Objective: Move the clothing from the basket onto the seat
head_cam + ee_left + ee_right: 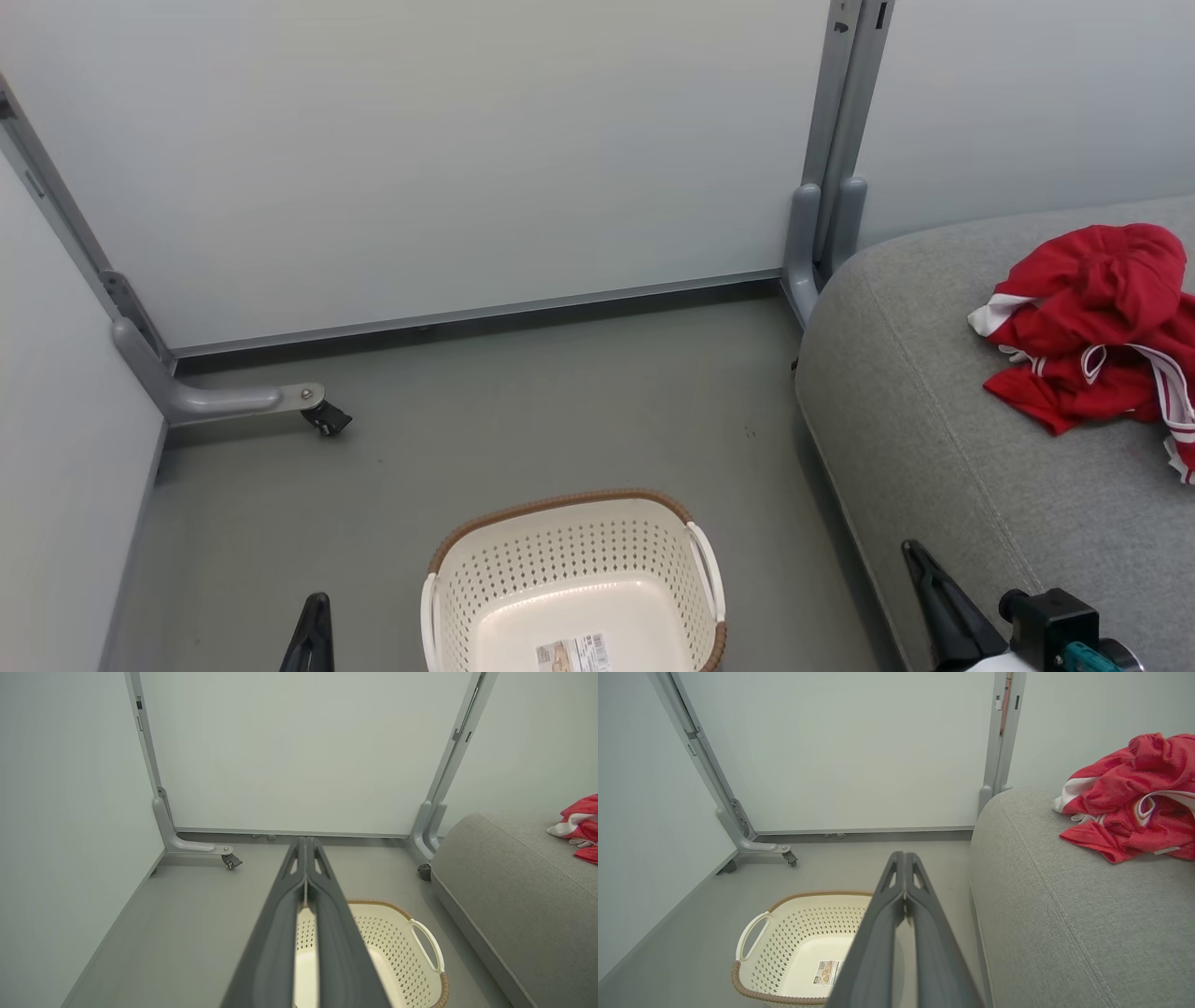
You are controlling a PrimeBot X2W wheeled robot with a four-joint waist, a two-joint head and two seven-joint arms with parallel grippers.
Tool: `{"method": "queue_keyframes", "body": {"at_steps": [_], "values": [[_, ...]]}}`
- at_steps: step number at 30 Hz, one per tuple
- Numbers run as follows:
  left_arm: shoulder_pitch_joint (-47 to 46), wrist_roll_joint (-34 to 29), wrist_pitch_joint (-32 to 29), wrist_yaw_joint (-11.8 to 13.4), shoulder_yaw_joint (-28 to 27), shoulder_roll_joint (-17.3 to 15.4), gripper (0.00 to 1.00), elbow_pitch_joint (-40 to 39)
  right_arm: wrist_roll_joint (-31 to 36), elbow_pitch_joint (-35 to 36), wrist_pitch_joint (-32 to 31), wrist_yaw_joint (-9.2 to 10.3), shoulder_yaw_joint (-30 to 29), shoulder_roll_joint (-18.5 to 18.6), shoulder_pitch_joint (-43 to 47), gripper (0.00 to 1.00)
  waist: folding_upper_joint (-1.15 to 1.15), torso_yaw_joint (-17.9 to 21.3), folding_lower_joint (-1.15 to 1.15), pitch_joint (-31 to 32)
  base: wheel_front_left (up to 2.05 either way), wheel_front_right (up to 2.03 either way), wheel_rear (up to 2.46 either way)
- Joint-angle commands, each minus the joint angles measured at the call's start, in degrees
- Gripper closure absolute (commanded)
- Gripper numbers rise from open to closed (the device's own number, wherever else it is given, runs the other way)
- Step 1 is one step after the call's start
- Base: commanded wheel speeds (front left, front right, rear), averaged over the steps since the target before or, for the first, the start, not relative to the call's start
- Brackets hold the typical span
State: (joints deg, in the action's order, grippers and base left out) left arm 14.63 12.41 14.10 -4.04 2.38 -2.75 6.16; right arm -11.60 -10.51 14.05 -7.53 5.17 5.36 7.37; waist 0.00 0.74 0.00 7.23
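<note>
Wrapping up, by the look: clothing (pixel 1092 327) lies crumpled on the seat (pixel 934 448), toward its right edge. Basket (pixel 560 502) on the floor (pixel 560 411) beside the seat holds just its label (pixel 572 651) where visible. Left gripper (pixel 306 845) and right gripper (pixel 904 857) are both pinched closed, empty. Nothing apparently left to move.

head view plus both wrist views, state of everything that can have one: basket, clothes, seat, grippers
laundry basket, upright on the floor, empty apart from a paper label on its bottom
red sports clothing, out of the basket, crumpled in a heap on the sofa cushion
sofa cushion, carrying the clothing heap
left gripper, shut, holding nothing
right gripper, shut, holding nothing
</note>
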Motion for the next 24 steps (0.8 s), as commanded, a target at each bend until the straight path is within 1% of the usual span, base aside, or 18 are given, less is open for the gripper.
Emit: {"method": "queue_keyframes", "body": {"at_steps": [1,13,24], "values": [[-1.61,3.14,-0.61,-0.25,-0.46,-0.11,1.0,-0.5,-3.09,0.68,-0.65,0.0,-0.61,0.19,-1.41,1.0,0.0,-0.02,0.0,-0.11,0.0,0.0,0.0],[-4.89,15.62,-3.77,-0.78,-1.78,-0.2,1.0,0.87,-15.78,0.01,-3.74,0.01,-2.26,-0.1,-3.54,1.0,0.0,-0.09,0.0,-0.83,0.0,0.0,0.0],[-7.47,25.57,-6.33,-1.2,-2.84,-0.26,1.0,1.93,-25.88,-0.52,-6.22,0.02,-3.62,-0.35,-5.18,1.0,0.0,-0.16,0.0,-1.48,0.0,0.0,0.0]]}}
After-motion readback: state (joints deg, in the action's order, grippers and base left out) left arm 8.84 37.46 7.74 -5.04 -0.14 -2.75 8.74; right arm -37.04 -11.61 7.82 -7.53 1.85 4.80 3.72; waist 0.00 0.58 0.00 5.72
